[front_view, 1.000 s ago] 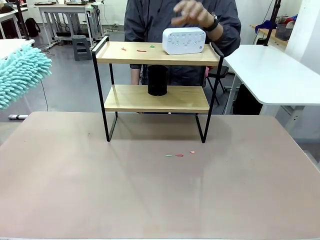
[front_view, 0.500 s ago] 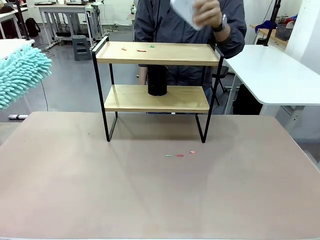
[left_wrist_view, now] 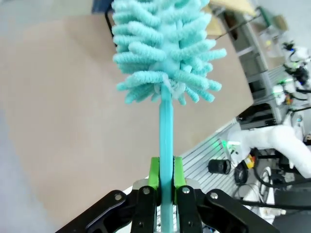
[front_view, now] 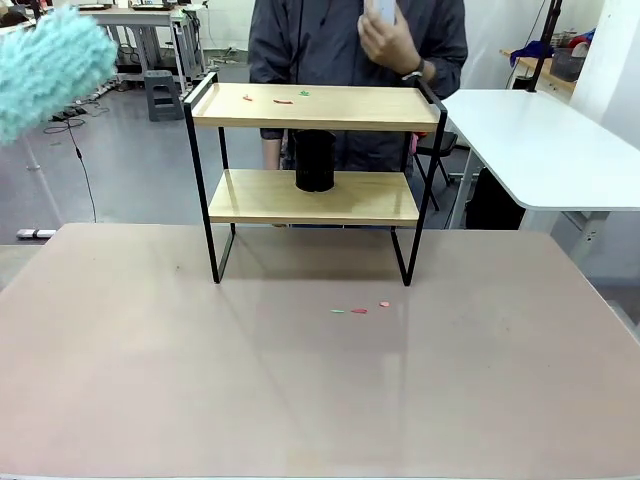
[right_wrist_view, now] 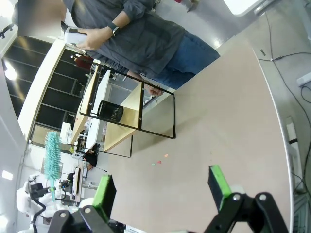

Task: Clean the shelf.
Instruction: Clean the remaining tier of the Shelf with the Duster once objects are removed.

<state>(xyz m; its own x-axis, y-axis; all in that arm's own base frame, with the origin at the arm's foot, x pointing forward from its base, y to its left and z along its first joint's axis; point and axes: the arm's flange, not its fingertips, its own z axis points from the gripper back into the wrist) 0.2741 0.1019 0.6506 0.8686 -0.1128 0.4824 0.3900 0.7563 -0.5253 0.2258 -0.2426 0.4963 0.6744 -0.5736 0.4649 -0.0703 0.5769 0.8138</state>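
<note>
Jaws of the left gripper [left_wrist_view: 166, 171] are clenching the thin handle of a teal duster [left_wrist_view: 165, 43], its fluffy head reaching out ahead of them and the shelf [front_view: 310, 107] standing well beyond it, untouched, while the right gripper [right_wrist_view: 163, 187] is hanging released, gripping nothing. A person's hand [front_view: 390, 42] is holding a white device [front_view: 381, 10] above the top board, yet small scraps [front_view: 283, 99] are lying on that board and a black cylinder [front_view: 313, 160] is standing on the lower one. Judging by this, the cleaning is only starting: no board is swept yet, and more scraps [front_view: 358, 310] are waiting on the table [front_view: 300, 400].
</note>
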